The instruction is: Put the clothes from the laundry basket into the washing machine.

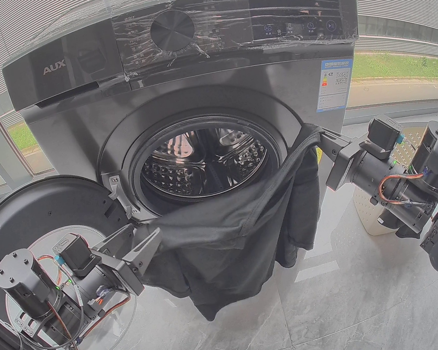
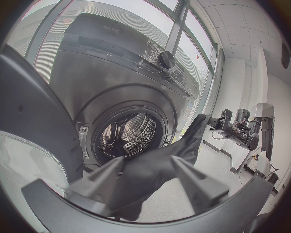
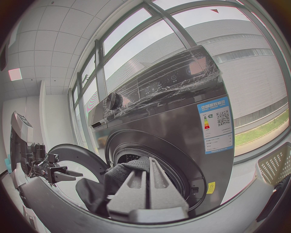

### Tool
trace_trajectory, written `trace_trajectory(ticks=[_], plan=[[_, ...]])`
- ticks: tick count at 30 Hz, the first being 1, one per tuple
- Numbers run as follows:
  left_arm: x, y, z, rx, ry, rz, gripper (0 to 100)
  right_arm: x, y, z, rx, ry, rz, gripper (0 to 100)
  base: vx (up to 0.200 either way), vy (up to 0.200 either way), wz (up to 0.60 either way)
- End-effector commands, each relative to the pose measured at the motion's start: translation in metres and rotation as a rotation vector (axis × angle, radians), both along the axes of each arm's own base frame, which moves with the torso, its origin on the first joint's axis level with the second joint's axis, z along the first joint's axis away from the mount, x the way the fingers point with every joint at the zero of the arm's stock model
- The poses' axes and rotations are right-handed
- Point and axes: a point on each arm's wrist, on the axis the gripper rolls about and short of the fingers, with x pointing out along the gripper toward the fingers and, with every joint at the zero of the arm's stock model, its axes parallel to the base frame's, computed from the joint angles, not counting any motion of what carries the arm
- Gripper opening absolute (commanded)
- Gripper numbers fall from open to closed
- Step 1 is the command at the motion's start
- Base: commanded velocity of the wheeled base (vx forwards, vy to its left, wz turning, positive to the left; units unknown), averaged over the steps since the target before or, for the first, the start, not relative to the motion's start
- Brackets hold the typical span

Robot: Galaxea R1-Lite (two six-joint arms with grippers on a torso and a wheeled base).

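Front-loading washing machine [image 1: 188, 94] with its round door [image 1: 31, 217] swung fully open to the machine's left side, exposing the perforated steel drum [image 1: 202, 159]. A black garment [image 1: 230, 237] is stretched across the lower part of the machine's opening, just outside it; its upper edge runs from the lower left of the opening up to the right side, and the rest hangs down in front of the machine's lower panel without reaching the floor [image 1: 336, 302]. Right gripper [image 1: 327, 138], just off the right side of the opening: fingers pressed together, pinching the upper corner of the garment, as the right wrist view [image 3: 148, 170] confirms. Left gripper [image 1: 145, 231], at the lower left of the opening near the door hinge: fingers spread apart, with the garment's other end lying between them [image 2: 147, 159]. White perforated laundry basket [image 1: 368, 213] stands on the floor to the right of the machine, behind the right arm
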Motion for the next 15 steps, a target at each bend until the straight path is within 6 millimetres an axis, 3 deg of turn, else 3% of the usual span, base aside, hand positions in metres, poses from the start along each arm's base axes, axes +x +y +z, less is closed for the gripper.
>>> trace_trajectory(ticks=[1, 15], plan=[[-0.0005, -0.0003, -0.0025, 0.005, 0.011, -0.001, 100, 0.0003, 0.0001, -0.0005, 0.000, 0.001, 0.000, 0, 0.000, 0.000, 0.00], [0.0009, -0.0037, -0.0105, 0.024, 0.039, -0.010, 100, -0.0046, 0.0080, 0.0030, 0.027, 0.003, 0.040, 0, 0.000, 0.000, 0.00]])
